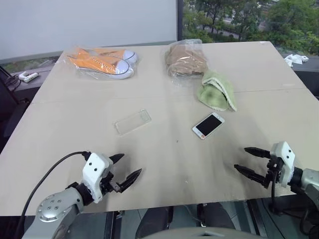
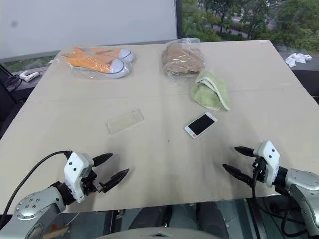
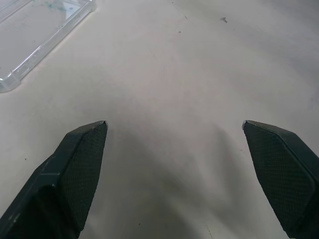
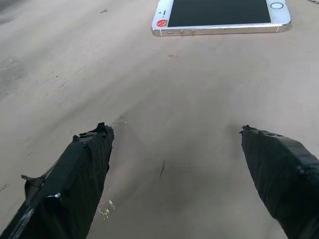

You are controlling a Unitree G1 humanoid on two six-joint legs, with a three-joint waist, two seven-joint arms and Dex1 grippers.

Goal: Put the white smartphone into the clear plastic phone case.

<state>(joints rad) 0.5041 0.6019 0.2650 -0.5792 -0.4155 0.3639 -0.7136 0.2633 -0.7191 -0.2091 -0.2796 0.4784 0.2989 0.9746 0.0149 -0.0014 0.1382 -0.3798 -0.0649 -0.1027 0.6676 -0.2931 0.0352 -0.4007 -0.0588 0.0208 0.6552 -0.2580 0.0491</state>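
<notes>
The white smartphone (image 1: 208, 125) lies screen-up near the middle of the table, slightly right; its black screen also fills part of the right wrist view (image 4: 222, 16). The clear plastic phone case (image 1: 132, 122) lies flat to the phone's left, and one corner of it shows in the left wrist view (image 3: 37, 37). My left gripper (image 1: 128, 169) hovers open over the near left of the table, well short of the case. My right gripper (image 1: 245, 159) is open near the front right edge, some way short of the phone. Both hold nothing.
At the far side lie orange sneakers in a clear bag (image 1: 103, 61), a brown item in crinkly plastic (image 1: 184, 59) and a green cloth item (image 1: 217, 90). The table's front edge (image 1: 164, 205) runs just behind both grippers.
</notes>
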